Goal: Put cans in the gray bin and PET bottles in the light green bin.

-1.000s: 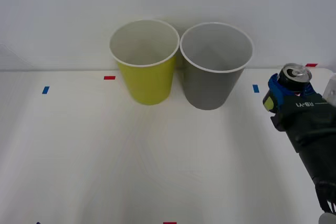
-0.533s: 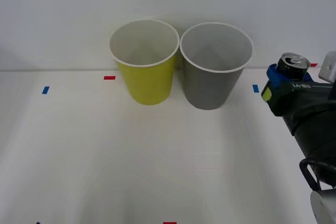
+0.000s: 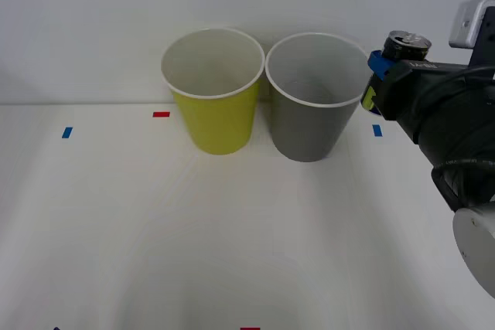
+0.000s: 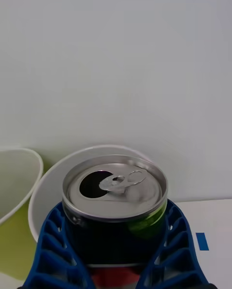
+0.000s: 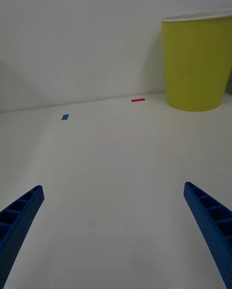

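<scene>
Aluminium drink can [image 4: 115,207], opened, likely light, thin-walled and easily dented, sits upright clamped at mid-body between the right gripper [image 4: 116,250] fingers, just beside the gray bin [image 3: 317,98] rim ahead of it; left gripper [image 5: 116,231] spread wide, idle.

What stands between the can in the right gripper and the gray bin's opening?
Nothing visible. The right gripper holds the can upright beside the gray bin, about level with its white rim; the bin's mouth is open, and the light green bin stands on its far side.
</scene>
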Action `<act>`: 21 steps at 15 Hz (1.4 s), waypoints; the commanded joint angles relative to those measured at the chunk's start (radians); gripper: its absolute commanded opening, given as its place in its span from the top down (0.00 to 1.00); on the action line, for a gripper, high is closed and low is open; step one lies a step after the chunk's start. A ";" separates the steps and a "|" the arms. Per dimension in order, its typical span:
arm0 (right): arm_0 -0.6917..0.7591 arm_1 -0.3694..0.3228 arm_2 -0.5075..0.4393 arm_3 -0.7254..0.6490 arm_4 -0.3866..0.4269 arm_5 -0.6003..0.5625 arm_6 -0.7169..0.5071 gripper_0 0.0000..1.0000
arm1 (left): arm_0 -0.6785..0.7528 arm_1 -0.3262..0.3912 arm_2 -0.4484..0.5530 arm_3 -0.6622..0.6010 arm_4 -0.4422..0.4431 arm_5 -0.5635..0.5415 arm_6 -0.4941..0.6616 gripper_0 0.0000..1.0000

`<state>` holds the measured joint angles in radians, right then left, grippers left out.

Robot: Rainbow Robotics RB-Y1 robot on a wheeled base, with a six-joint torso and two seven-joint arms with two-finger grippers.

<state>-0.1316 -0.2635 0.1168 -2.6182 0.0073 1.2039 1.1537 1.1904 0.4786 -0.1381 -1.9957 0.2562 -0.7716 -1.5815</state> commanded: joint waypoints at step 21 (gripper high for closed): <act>-0.482 -0.059 -0.016 0.573 -0.176 -0.230 0.050 1.00 | 0.000 0.000 0.000 0.000 0.000 0.000 0.000 0.00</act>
<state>-0.6138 -0.3216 0.1001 -2.0719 -0.1715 1.0025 1.2008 1.1904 0.4786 -0.1381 -1.9957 0.2562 -0.7716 -1.5815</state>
